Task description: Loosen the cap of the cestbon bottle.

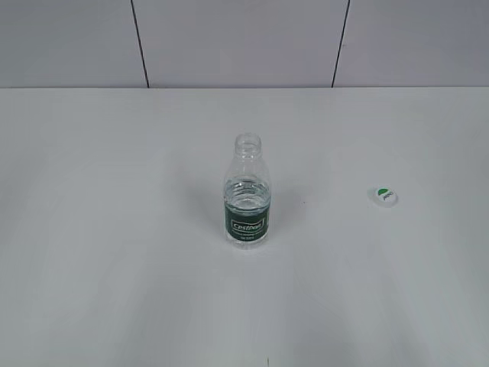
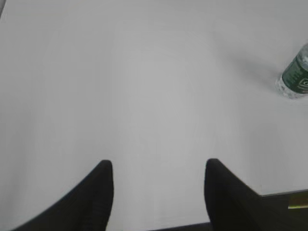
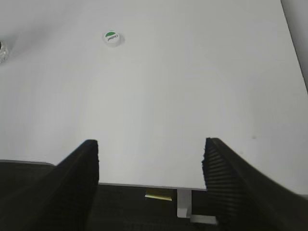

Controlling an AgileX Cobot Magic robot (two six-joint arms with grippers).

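The cestbon bottle (image 1: 247,197) stands upright in the middle of the white table, its neck open with no cap on it. Its green-labelled base shows at the right edge of the left wrist view (image 2: 296,76), and a sliver of it at the left edge of the right wrist view (image 3: 3,51). The cap (image 1: 383,196) lies flat on the table to the bottle's right, green mark up, and appears far ahead in the right wrist view (image 3: 112,37). My left gripper (image 2: 159,166) is open and empty over the table's near edge. My right gripper (image 3: 150,147) is open and empty too. Neither arm shows in the exterior view.
The white table (image 1: 114,267) runs back to a grey panelled wall (image 1: 229,38). Its near edge (image 3: 144,185) shows below the right gripper, with a dark gap and a white bracket (image 3: 184,203) under it.
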